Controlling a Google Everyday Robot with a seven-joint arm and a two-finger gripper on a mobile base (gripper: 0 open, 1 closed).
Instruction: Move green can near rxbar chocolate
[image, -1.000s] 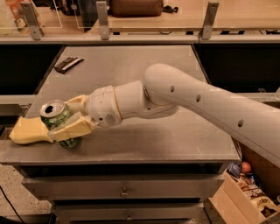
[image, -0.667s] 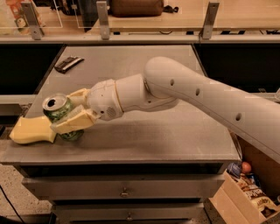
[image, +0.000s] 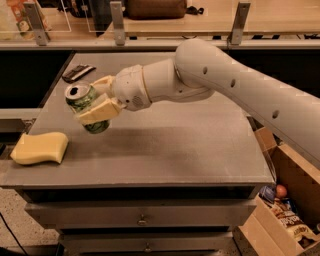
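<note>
Lifted off the table (image: 175, 145) since a second ago, the green can (image: 79, 93) is now hanging in the air above the table's left half. It is no longer standing at the table's front left edge against the sponge (image: 40, 148). The gripper (image: 88, 103) is clamping the green can between its two pale fingers (image: 98, 113), one lying across the near side and one across the far side. The can is tilting, with its silver top and pull-tab hole facing up and to the left and its green base pointing down toward the table. The white arm (image: 240, 80) is reaching in from the right and crossing over the table's far half, its wrist sitting just behind the gripper.

The snack bar (image: 78, 73) in its dark wrapper is lying flat near the table's far left corner, apart from the can and farther back on the table. The yellow sponge is resting alone at the table's front left edge, below and to the left of the raised can and clear of it. Beneath the table's top, two drawer fronts (image: 142, 220) are showing. Beside the table's right front corner, an open cardboard box (image: 300, 170) is sitting on the floor with packets inside.
</note>
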